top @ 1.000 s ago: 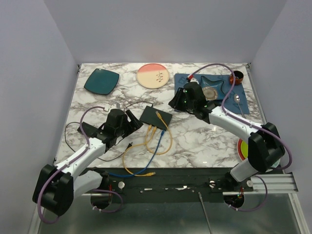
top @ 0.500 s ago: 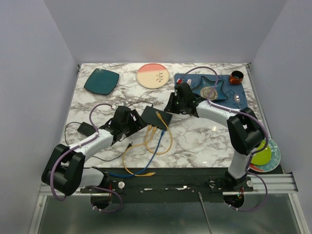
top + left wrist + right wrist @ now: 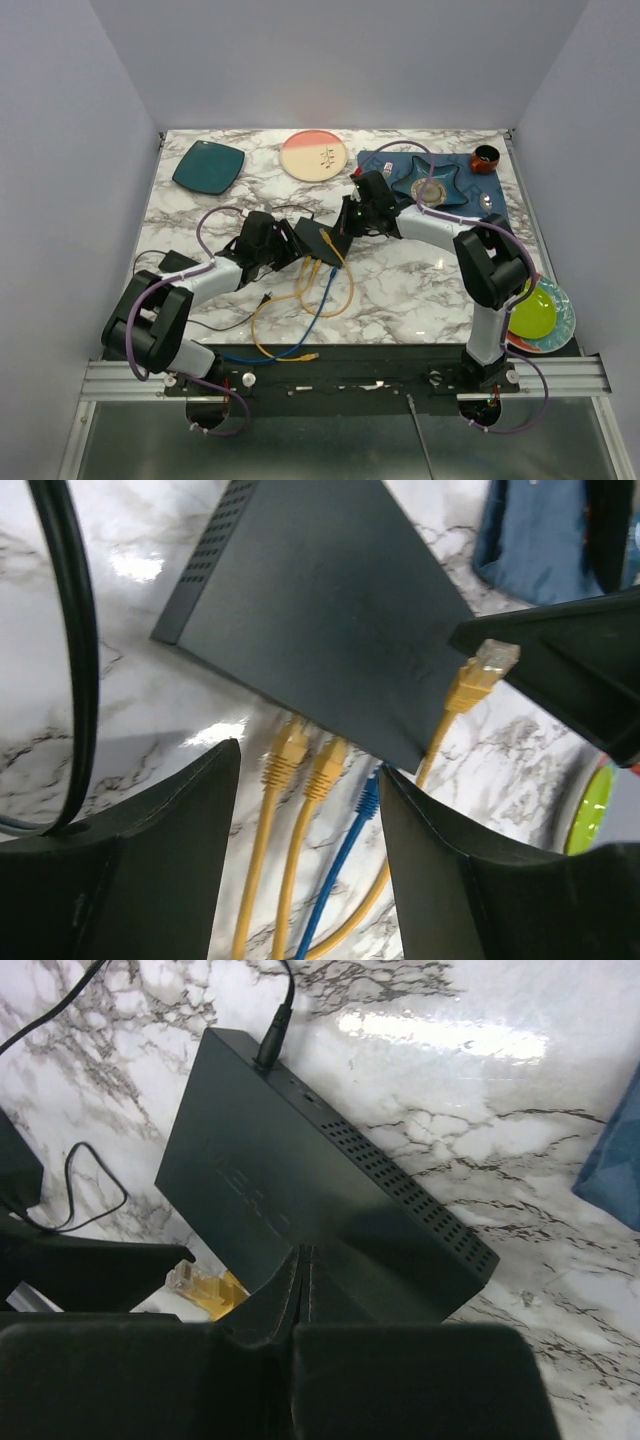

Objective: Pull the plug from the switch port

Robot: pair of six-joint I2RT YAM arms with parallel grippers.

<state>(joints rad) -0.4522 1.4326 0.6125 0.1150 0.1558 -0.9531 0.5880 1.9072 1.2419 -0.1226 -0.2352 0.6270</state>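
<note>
The white marble worktop (image 3: 420, 290) holds the black switch (image 3: 322, 237) near its middle, between the two arms. The left end effector (image 3: 310, 765) sits at the front edge of the switch. Its fingers are wide apart, with the plugged-in cables between them. The right end effector (image 3: 300, 1260) is over the top of the switch with its fingers pressed together, holding nothing. A black cord (image 3: 272, 1030) goes into the back of the switch. Two yellow plugs (image 3: 288, 752) and one blue plug (image 3: 368, 798) sit in the front ports. One loose yellow plug (image 3: 480, 675) sticks up above the switch.
</note>
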